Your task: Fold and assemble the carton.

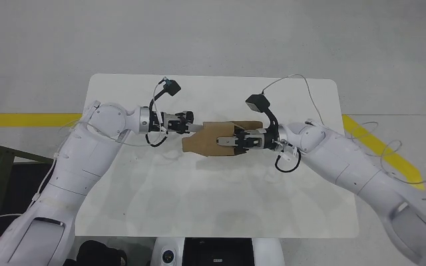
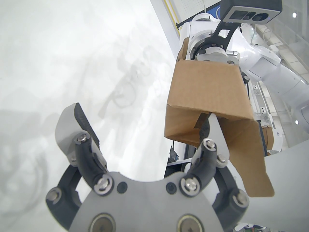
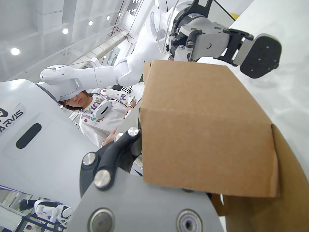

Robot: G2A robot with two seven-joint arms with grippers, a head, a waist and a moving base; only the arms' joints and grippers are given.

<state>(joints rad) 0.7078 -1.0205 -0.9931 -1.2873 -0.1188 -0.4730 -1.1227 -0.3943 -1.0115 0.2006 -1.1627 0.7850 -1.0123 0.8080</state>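
Carton: the brown carton (image 1: 213,138) is opened into a tube and is held up over mid-counter between the two arms. It hangs well above the surface.
Right pincer: the right pincer (image 1: 229,141) is clenched on the carton's wall at the robot's right end. One finger lies against the outside; cardboard hides the other.
Left pincer: the left pincer (image 2: 143,113) is released and spread wide at the carton's other open end. One finger pokes into the opening and the other stands clear over the counter.
In the way: a loose flap (image 2: 253,160) hangs just beside the inserted finger. The carton's side covers most of the right pincer in the right wrist view.
Counter: the counter (image 1: 219,199) is white with rounded corners.
Room: the grey floor (image 1: 200,33) carries a yellow line (image 1: 33,120) running past both sides of the counter. Round ceiling lights (image 3: 65,31) shine overhead.
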